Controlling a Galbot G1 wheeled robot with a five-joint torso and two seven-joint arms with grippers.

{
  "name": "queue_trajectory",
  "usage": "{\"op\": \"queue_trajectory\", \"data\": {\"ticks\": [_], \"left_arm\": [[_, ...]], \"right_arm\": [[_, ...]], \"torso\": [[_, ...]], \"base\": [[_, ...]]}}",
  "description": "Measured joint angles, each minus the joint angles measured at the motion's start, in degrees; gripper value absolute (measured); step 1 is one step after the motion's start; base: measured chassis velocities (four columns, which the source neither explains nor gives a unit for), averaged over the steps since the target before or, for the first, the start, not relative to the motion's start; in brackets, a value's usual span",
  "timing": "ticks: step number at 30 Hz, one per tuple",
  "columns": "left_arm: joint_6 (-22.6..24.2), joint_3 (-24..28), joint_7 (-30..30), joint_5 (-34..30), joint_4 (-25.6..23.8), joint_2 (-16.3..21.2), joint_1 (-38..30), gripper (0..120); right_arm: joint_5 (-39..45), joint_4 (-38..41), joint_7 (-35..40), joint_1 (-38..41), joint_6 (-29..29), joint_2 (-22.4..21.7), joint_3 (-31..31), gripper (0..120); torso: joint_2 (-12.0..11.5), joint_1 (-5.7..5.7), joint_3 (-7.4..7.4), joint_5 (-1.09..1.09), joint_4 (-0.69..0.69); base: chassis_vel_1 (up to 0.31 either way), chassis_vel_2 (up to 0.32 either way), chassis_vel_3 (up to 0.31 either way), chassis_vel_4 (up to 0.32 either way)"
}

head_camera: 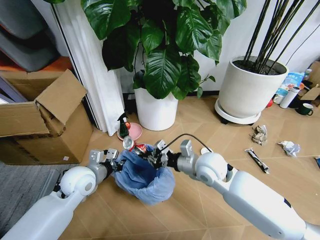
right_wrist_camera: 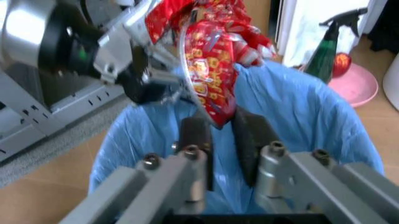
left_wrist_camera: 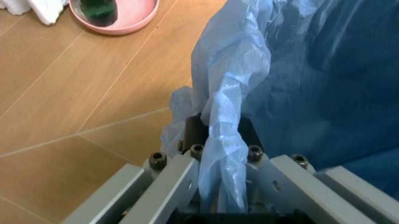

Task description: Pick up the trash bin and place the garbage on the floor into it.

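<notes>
The bin [head_camera: 144, 181] sits tilted between the two arms, above the floor [head_camera: 210, 145] in front of the white pot [head_camera: 156, 111]. The left tool [head_camera: 114, 165] is clamped on the bin's near-left rim, its fingers [left_wrist_camera: 194, 133] pinching a twisted fold of the blue bag [left_wrist_camera: 299, 84]. The right tool [head_camera: 156, 159] is clamped on a crushed red foil wrapper, which hangs over the bin's mouth at the far rim. The main risk, as I judge it, is that the left grip is mostly on thin plastic: if the liner slides off the rim or tears, the bin could sag or drop. The foil wrapper sits close to the rim edge, so a release from here might clip the rim and bounce it back onto the floor. The two tools are near each other across the bin, so a small misjudged move could knock them together. Around the bin, a pink dish [head_camera: 130, 132] holding a green spray bottle [head_camera: 122, 121] stands just beyond it. A crumpled paper wad [head_camera: 259, 134], a striped wrapper [head_camera: 257, 160] and another white wad [head_camera: 289, 147] lie well off to the bin's right, near the large pot [head_camera: 249, 89]. A cardboard box [head_camera: 45, 120] stands to its left.
</notes>
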Motion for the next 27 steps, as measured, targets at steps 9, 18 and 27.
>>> {"op": "queue_trajectory", "data": {"ticks": [9, 18, 27], "left_arm": [[-0.2, -0.8, 0.1, 0.1, -0.5, 0.2, 0.4, 0], [-0.6, -4.6, 0.2, 1.2, -1.5, -0.1, 3.0, 0], [-1.3, -9.9, 2.5, 4.0, -3.0, -1.2, 7.9, 0]], "right_arm": [[-1.1, -0.2, 0.0, -0.5, 1.6, -0.1, 0.1, 47], [-2.1, -0.8, 8.9, -4.0, 7.0, 1.4, 4.4, 79], [-10.0, -2.0, 12.6, -17.4, 9.6, 1.0, 21.4, 100]], "torso": [[0.0, 0.0, 0.0, 0.0, 0.0], [0.0, 0.0, 0.0, 0.0, 0.02], [0.0, -0.01, 0.0, 0.0, -0.01]], "base": [[0.0, 0.0, 0.0, 0.0], [0.0, 0.0, 0.0, 0.0], [0.0, 0.0, 0.0, 0.0]]}}
